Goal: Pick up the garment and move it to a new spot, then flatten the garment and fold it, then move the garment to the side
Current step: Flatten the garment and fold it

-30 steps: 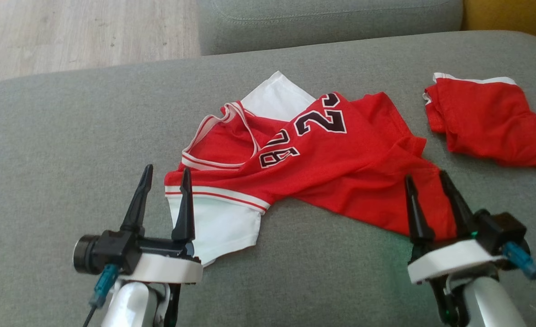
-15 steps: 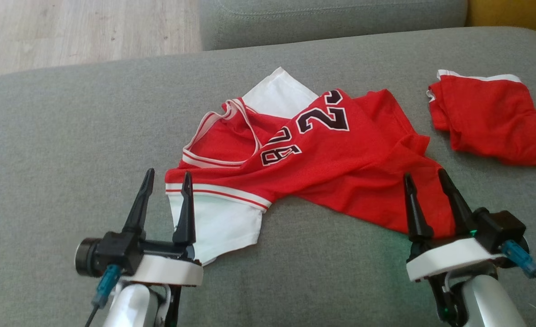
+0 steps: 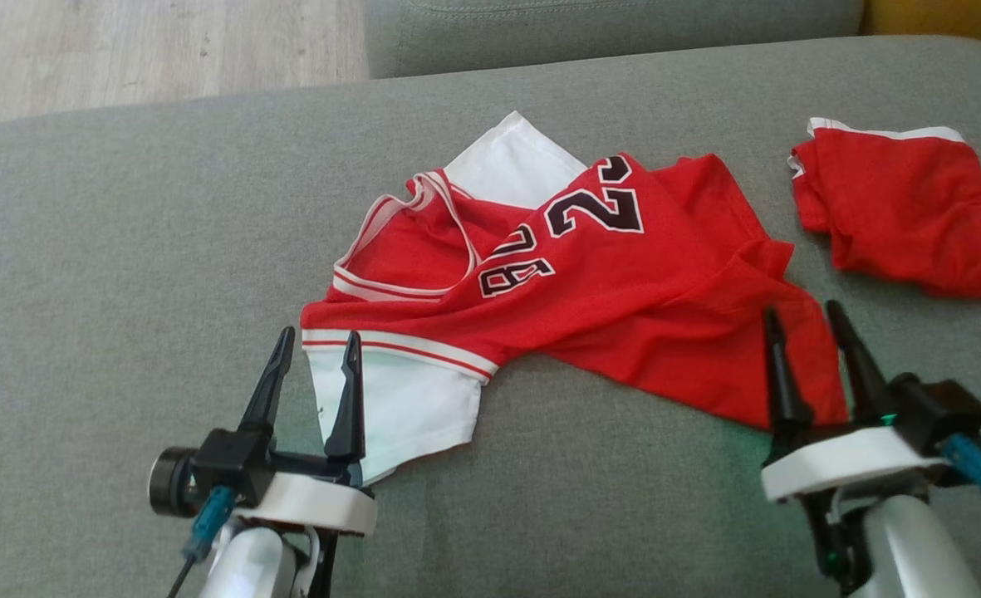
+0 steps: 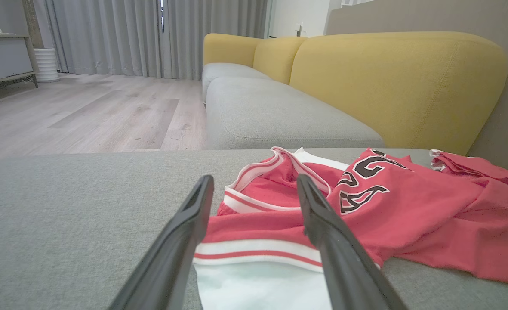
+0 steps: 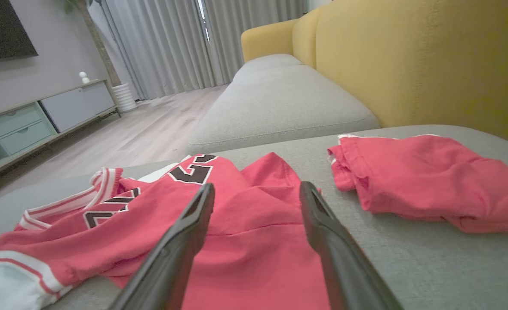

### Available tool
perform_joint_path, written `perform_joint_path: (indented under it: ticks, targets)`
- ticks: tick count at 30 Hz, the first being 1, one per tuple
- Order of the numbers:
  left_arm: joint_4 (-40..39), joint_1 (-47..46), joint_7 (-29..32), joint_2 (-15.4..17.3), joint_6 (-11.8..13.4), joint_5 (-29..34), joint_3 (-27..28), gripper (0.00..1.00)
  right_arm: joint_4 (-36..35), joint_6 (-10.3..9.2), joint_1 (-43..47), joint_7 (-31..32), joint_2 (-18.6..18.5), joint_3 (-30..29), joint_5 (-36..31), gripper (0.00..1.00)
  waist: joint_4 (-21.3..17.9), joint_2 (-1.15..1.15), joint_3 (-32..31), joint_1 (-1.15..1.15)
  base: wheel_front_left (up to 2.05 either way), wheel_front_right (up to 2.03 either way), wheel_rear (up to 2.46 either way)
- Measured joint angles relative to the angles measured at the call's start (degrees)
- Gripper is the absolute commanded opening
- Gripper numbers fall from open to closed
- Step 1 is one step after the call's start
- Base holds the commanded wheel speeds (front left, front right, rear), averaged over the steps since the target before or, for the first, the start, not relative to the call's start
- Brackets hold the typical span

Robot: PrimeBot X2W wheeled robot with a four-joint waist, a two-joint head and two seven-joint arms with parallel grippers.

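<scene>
None of your stages looks done: the red jersey (image 3: pixel 623 282) lies crumpled and unfolded, mid-cushion on the grey sofa seat (image 3: pixel 125 249). Left gripper (image 3: pixel 321 333) and right gripper (image 3: pixel 801 307) stand open, empty, at its near side.

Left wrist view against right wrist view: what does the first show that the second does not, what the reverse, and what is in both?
Of the two, the left wrist view has the open left gripper pointing at the jersey's white panel. The right wrist view has the open right gripper pointing at its red cloth, and a dark wall screen. Both have the red numbered jersey, the folded red garment, the grey sofa seat, yellow backrest and curtains.
</scene>
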Motion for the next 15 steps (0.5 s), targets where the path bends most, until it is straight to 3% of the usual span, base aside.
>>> perform_joint_path:
  ticks: [8,15]
  targets:
    - [-0.3,-1.1,0.0,0.0,0.0,0.0,-0.4,1.0,4.9,0.0,-3.3,5.4,0.0,-7.8,4.5,1.0,0.4,0.0,0.9,0.0,0.0,0.0,0.0]
    - [-0.8,-1.5,0.0,0.0,0.0,0.0,-0.6,1.0,9.8,0.0,-5.7,10.4,0.1,-8.4,9.7,1.0,1.2,0.0,2.2,0.0,0.0,0.0,0.0]
